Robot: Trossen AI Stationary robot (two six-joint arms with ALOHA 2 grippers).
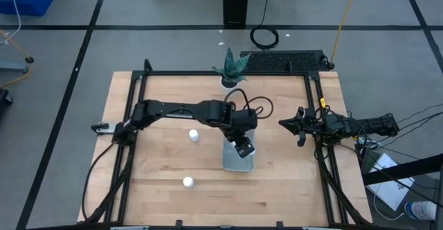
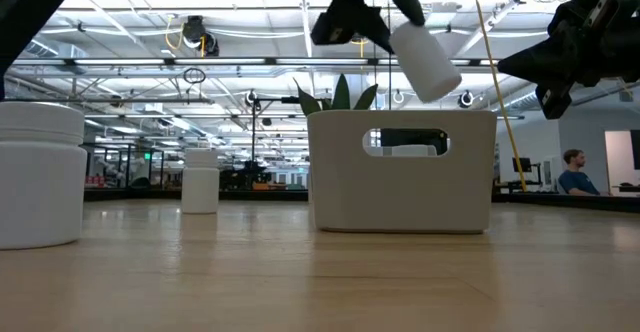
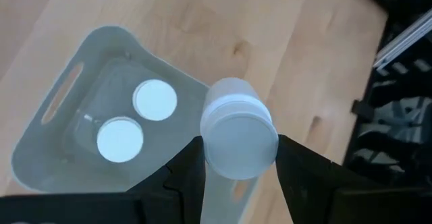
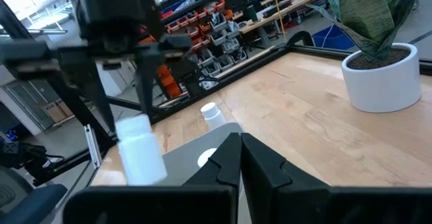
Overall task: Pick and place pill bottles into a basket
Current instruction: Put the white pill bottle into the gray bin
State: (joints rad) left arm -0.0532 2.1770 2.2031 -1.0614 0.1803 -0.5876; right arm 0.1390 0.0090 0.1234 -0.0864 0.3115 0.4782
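Basket (image 1: 239, 162), surface centre: two pill bottles inside (image 3: 138, 119). Left pincer (image 1: 242, 147) grasping third bottle (image 3: 237, 133) above it. Two bottles (image 1: 194, 136) left at 9 and 7 o'clock. Right pincer (image 1: 285, 124) clenched, idle, 3 o'clock.

The left gripper (image 1: 241, 145) hangs over the grey-blue basket (image 1: 239, 162) at the table's middle, clamped on a white pill bottle (image 1: 243, 147). Two more pill bottles stand on the wooden table (image 1: 159, 188), one (image 1: 194, 136) left of the basket and one (image 1: 187, 182) nearer. The right gripper (image 1: 284, 124) waits at the right side. A potted plant (image 1: 232, 67) stands at the far edge.
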